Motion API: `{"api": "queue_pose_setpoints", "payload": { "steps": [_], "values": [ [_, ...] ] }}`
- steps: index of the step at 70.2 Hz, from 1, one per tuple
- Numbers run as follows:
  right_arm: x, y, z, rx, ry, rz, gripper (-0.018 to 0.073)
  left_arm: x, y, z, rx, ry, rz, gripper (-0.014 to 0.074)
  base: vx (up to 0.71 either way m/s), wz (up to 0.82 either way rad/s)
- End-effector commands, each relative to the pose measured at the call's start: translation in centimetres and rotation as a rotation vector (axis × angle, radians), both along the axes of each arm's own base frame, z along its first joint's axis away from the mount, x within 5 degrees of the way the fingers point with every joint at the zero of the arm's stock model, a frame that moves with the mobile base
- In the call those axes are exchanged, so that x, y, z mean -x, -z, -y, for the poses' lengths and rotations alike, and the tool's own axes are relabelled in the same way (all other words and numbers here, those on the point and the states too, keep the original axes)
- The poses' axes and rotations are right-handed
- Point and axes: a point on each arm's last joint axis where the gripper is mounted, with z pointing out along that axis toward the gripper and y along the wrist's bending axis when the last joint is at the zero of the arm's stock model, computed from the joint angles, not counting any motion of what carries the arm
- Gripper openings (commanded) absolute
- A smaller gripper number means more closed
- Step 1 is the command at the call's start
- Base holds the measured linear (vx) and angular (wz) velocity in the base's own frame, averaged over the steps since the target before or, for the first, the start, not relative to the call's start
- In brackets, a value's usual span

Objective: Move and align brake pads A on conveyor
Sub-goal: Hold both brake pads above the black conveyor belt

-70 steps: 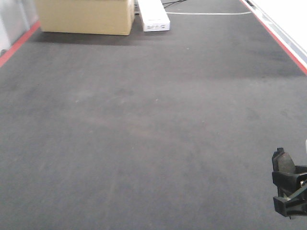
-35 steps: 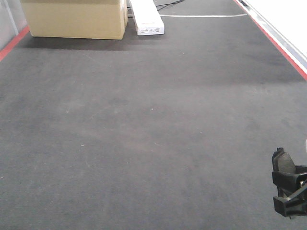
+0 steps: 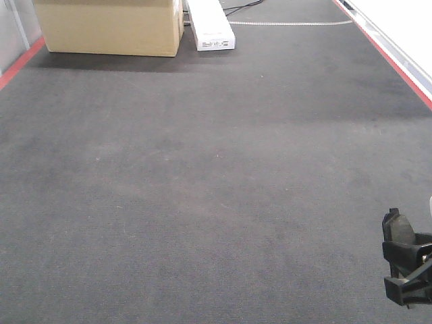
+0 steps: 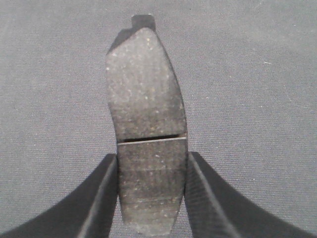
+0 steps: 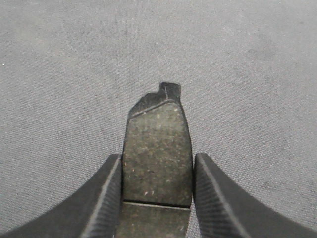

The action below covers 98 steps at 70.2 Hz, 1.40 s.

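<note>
- Found left gripper (image 4: 152, 166) pinched on left-held brake pad (image 4: 146, 99); noted both fingers pressed against the pad's long edges, cross groove lying just beyond the fingertips; noted tabbed end projecting farthest forward over the conveyor (image 4: 257, 99); unable to tell whether pad touches the belt.
- Found right gripper (image 5: 157, 166) likewise clamped on right-held brake pad (image 5: 157, 144); noted groove sitting between the fingers here, tabbed end pointing ahead above the felt.
- Confirmed from the front view: right gripper at the lower right corner of the frame, pad standing upright in it, tab uppermost; left gripper out of that view.
- Recorded dark grey felt belt running away ahead, red stripes (image 3: 17, 64) along both edges.
- Logged at the far end: cardboard box (image 3: 108, 27) on the left side, white carton (image 3: 210, 27) just beside its right face; white cable (image 3: 290, 23) lying across beyond them.
</note>
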Motion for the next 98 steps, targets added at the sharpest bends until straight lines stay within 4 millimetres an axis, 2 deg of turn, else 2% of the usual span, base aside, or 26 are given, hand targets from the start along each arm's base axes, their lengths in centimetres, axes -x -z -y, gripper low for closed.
{"api": "queue_pose_setpoints", "payload": {
  "steps": [1,52,68,81,98],
  "values": [
    [-0.5,-1.7,0.1,-0.014,0.012,0.114,-0.0004,-0.5,-1.7,0.0,-0.005,0.002,0.113,0.0192,0.0,0.0],
    [-0.5,-1.7,0.1,-0.014,0.012,0.114,-0.0004,-0.7,-1.9,0.0,-0.005,0.003,0.144,0.0192,0.0,0.0],
    [-0.5,-1.7,0.1,-0.014,0.012,0.114,-0.0004,-0.8,-1.9,0.6,0.105,-0.01,0.162,0.0193,0.0,0.0],
    [-0.5,-1.7,0.1,-0.014,0.012,0.114,-0.0004,-1.8,-2.2,2.1,0.173,0.086,0.163,0.0201,0.0,0.0],
    [-0.5,-1.7,0.1,-0.014,0.012,0.114,-0.0004,-4.7,-2.3,5.3,0.308,0.223,0.117,0.0216,0.0,0.0]
  ]
}}
